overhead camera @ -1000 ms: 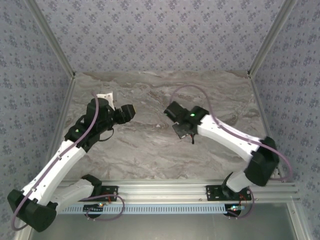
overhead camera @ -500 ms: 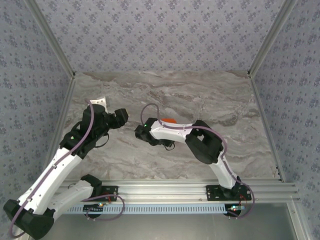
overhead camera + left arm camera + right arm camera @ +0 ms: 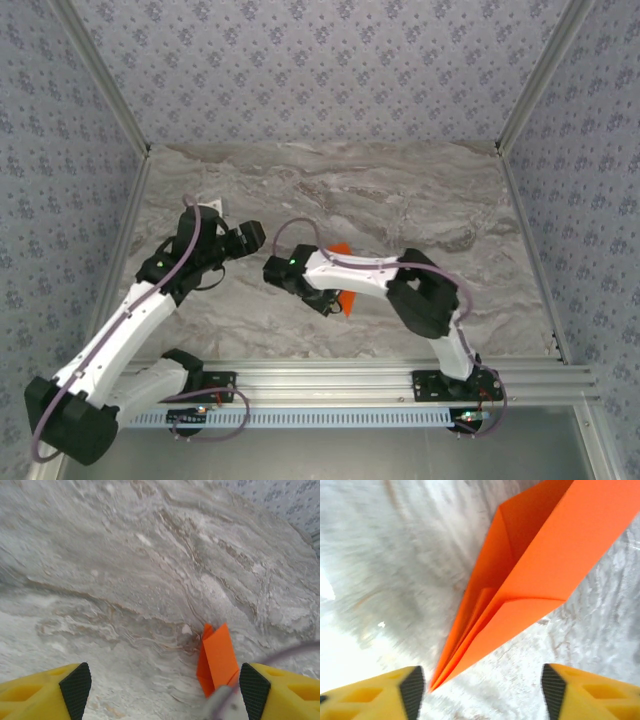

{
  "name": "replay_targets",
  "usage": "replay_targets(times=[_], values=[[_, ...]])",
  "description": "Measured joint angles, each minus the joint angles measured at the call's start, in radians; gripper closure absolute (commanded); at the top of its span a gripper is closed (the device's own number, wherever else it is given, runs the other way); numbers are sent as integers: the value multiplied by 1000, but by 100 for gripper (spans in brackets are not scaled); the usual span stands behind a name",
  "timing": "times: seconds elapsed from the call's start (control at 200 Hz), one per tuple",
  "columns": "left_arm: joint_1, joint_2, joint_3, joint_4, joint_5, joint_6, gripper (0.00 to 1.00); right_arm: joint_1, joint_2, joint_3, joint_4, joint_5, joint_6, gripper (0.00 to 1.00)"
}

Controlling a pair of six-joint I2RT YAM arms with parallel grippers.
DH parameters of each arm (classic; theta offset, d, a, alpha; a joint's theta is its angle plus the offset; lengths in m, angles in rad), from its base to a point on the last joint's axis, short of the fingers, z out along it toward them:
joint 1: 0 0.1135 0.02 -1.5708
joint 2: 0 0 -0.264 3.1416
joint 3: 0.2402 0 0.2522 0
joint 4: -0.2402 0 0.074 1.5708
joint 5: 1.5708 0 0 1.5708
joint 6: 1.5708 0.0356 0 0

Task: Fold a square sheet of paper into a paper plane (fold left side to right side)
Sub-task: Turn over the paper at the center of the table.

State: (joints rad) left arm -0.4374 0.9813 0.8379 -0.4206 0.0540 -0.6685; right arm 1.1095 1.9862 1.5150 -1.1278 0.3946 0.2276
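The paper plane (image 3: 530, 570) is a bright orange folded dart lying on the marble table, its layered nose pointing at my right gripper (image 3: 482, 692). That gripper is open, and the nose ends just beside its left pad (image 3: 414, 690) with nothing pinched. From above, orange paper (image 3: 346, 301) peeks out on both sides of the right arm's forearm, next to the right gripper (image 3: 330, 303). My left gripper (image 3: 165, 690) is open and empty, facing the plane (image 3: 217, 657) from the left, and it hovers to the plane's left (image 3: 250, 237).
The grey marble tabletop (image 3: 400, 200) is bounded by patterned walls and by an aluminium rail (image 3: 330, 375) at the near edge. The right arm's elbow (image 3: 430, 300) folds over the table's centre right. A blurred grey cable (image 3: 225, 702) crosses the left wrist view.
The right arm shifted from the centre right to about the centre and lowered. Its jaws went from shut to open, leaving the orange plane on the table. The left arm shifted slightly.
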Motion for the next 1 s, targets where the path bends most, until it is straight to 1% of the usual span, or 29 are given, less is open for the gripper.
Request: replay_targets(times=[0.065,0.1,0.2,0.26,0.38,0.45,0.57,0.7,0.794,0.889,0.939,0.999], values=[[5,33,-25,43,68,-18,19,-3,-110,-49,42,-68,1,21],[5,53,-40,74,107,-31,19,-8,-177,-80,68,-104,4,20],[-4,119,-81,166,206,-68,19,-62,-378,-192,162,-215,20,15],[-26,166,-102,230,248,-95,20,-135,-495,-276,235,-288,31,12],[-96,289,-119,354,307,-146,21,-348,-695,-473,400,-438,63,1],[-130,364,-119,419,329,-168,21,-456,-769,-566,485,-513,83,0],[-170,500,-101,498,359,-190,24,-583,-836,-672,598,-649,104,0],[-187,631,-46,552,381,-201,26,-677,-854,-737,694,-764,129,0],[-188,698,-11,591,399,-213,28,-720,-864,-780,753,-825,148,0],[-190,756,22,620,414,-222,32,-750,-869,-814,791,-872,158,0],[-192,782,38,633,424,-223,36,-764,-869,-828,808,-893,162,0],[-193,811,54,652,438,-225,42,-782,-869,-842,823,-917,166,0]])
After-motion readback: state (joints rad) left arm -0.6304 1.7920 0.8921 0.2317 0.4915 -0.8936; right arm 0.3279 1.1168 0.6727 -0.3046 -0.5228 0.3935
